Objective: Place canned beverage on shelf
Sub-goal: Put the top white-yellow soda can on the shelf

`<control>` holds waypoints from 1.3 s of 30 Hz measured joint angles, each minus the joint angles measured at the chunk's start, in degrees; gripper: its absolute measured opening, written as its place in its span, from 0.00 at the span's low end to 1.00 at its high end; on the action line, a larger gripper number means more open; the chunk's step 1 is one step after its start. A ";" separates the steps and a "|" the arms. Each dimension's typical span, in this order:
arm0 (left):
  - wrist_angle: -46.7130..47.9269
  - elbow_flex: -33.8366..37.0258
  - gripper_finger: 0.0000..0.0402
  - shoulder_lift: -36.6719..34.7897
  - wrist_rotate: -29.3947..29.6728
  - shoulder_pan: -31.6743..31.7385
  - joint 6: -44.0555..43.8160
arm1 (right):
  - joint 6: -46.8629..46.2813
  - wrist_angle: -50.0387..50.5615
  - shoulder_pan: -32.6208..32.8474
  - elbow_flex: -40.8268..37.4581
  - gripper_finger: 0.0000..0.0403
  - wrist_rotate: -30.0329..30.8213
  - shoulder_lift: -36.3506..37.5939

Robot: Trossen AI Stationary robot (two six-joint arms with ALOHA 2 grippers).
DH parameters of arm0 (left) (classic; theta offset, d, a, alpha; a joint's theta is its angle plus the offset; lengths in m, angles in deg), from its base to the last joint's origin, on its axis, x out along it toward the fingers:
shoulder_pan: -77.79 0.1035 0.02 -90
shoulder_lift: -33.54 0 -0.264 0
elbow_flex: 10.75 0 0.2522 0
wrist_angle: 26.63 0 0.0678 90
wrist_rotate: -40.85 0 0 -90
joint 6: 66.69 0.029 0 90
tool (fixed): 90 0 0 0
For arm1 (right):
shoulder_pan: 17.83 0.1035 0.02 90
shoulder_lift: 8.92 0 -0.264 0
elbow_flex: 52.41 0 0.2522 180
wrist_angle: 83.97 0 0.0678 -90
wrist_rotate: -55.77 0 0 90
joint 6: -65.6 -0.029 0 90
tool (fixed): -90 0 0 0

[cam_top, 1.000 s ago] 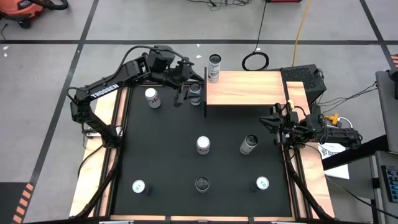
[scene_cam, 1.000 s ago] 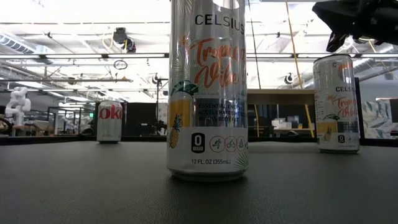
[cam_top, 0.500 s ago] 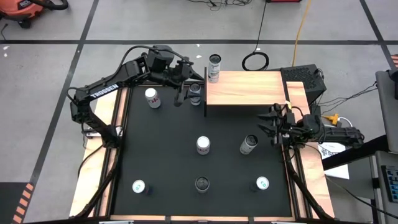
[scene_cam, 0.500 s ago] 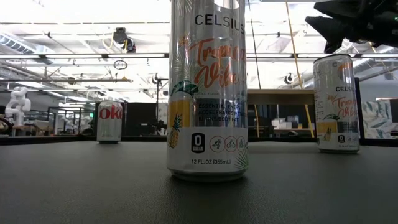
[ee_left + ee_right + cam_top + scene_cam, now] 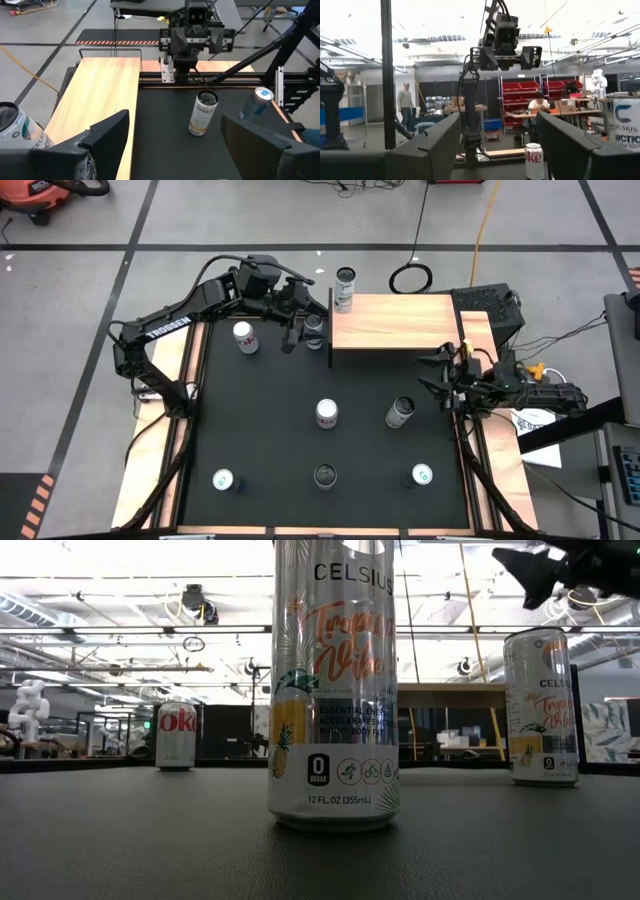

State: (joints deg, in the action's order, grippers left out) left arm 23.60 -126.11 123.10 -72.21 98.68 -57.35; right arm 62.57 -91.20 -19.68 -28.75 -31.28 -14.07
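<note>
The light-wood shelf [image 5: 395,322] stands at the far side of the black mat [image 5: 270,430]. One can [image 5: 345,288] is upright at its far left corner. Another can [image 5: 314,330] stands just left of the shelf's black edge. Beside that can my left gripper [image 5: 297,328] is open, and the left wrist view shows nothing between its fingers [image 5: 172,145]. By the table's right edge, near the shelf's near right corner, my right gripper [image 5: 432,374] hangs open above the mat with nothing in it. A Celsius can [image 5: 400,412] stands on the mat a little nearer than it.
More cans stand on the mat: a Diet Coke [image 5: 245,337] far left, one in the middle [image 5: 327,413], and three along the near side [image 5: 223,479], [image 5: 325,476], [image 5: 421,475]. People show in the room behind [image 5: 406,105].
My right gripper has opened its fingers partway and risen a little above the mat, staying by the table's right edge. The cans have not moved.
</note>
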 joint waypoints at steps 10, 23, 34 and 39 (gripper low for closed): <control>0.02 0.00 0.79 0.00 -0.01 -0.03 0.00 | 2.62 22.53 0.04 16.96 0.61 -0.08 -6.40; 2.40 0.00 0.79 0.00 0.01 -0.03 0.02 | -3.88 43.06 0.04 26.86 0.61 -0.04 -15.70; 3.31 0.00 0.79 0.01 -0.01 -0.03 0.49 | -9.59 41.03 0.04 26.92 0.61 -0.06 -16.01; 3.61 0.00 0.79 0.01 0.77 -0.03 2.82 | -10.03 41.00 0.04 26.92 0.63 -0.06 -16.04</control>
State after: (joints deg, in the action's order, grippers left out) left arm 27.20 -126.11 123.11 -71.43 98.65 -54.53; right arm 52.54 -50.20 -19.63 -1.83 -31.34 -30.11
